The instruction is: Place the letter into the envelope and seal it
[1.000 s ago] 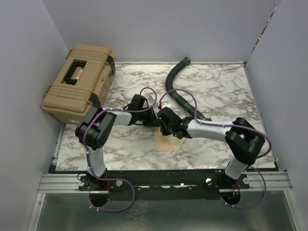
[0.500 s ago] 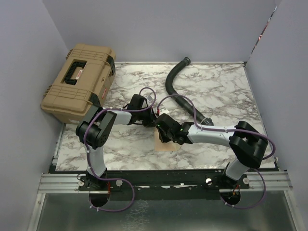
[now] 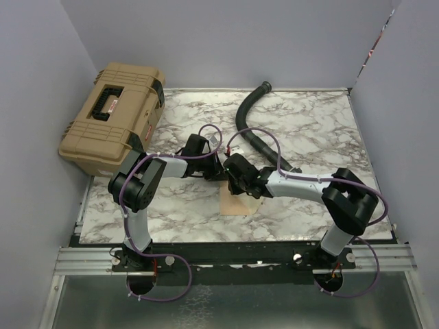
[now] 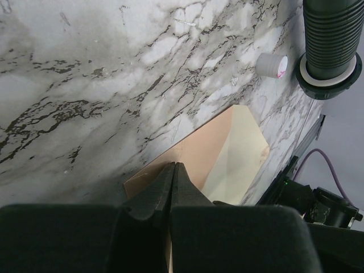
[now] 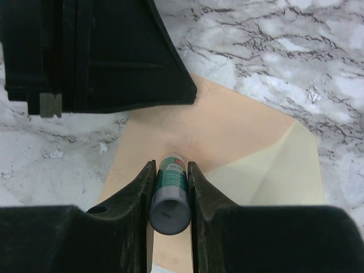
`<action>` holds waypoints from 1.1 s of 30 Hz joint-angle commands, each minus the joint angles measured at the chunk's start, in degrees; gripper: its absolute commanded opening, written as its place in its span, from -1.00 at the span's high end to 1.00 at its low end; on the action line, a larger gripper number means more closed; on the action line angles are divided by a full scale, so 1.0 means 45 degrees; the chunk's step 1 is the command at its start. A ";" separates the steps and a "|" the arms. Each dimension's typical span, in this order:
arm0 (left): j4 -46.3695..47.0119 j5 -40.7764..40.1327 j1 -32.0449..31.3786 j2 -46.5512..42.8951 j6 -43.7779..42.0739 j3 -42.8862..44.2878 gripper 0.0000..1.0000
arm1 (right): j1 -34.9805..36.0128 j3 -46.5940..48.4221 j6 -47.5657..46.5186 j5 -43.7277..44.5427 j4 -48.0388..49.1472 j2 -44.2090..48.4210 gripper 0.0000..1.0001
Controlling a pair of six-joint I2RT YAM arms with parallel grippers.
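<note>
The envelope (image 3: 241, 203) lies flat on the marble table, its flap open and showing the cream inside (image 5: 278, 170). My right gripper (image 5: 169, 165) is shut on a green-labelled glue stick (image 5: 170, 190). The stick's tip touches the brown envelope (image 5: 227, 131) near the fold of the flap. My left gripper (image 4: 173, 166) is shut, and its tips rest on the edge of the envelope (image 4: 210, 151) at the far-left corner. In the top view both grippers, left (image 3: 218, 173) and right (image 3: 237, 182), meet over the envelope's far end. The letter does not show as a separate sheet.
A tan hard case (image 3: 113, 116) stands at the far left. A black corrugated hose (image 3: 255, 130) curves across the back middle; its end (image 4: 333, 45) is close to the envelope. A small white cap (image 4: 271, 65) lies beside the hose end.
My right gripper slid with the glue stick toward the near edge over the envelope, then came back. The left gripper and the envelope have stayed put.
</note>
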State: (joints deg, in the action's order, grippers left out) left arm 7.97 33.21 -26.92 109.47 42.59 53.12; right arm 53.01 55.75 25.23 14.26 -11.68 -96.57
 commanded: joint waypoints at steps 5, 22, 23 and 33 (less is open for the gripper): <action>-0.2488 -0.1972 0.0218 0.0952 -0.1010 -0.0523 1.00 | -0.0101 0.0233 -0.0308 -0.0203 -0.0031 -0.0150 0.99; -0.2615 -0.0311 0.0219 -0.1024 -0.1063 0.0903 0.57 | -0.2373 -0.1232 0.0079 -0.5738 0.1364 0.4764 0.99; -0.2611 -0.0205 0.0220 -0.1250 -0.0954 0.1009 0.44 | -0.2541 -0.1296 0.0196 -0.6027 0.1544 0.4882 0.99; -0.2613 -0.0798 0.0301 -0.3987 -0.0454 0.1163 -0.78 | -0.4540 -0.2186 0.1931 -0.9800 0.4934 0.5162 0.99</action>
State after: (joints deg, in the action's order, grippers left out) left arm -3.18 32.71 -26.20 97.93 40.18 57.43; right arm 35.14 47.35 29.02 -19.59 0.14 -74.76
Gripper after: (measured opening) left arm 0.771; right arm 0.245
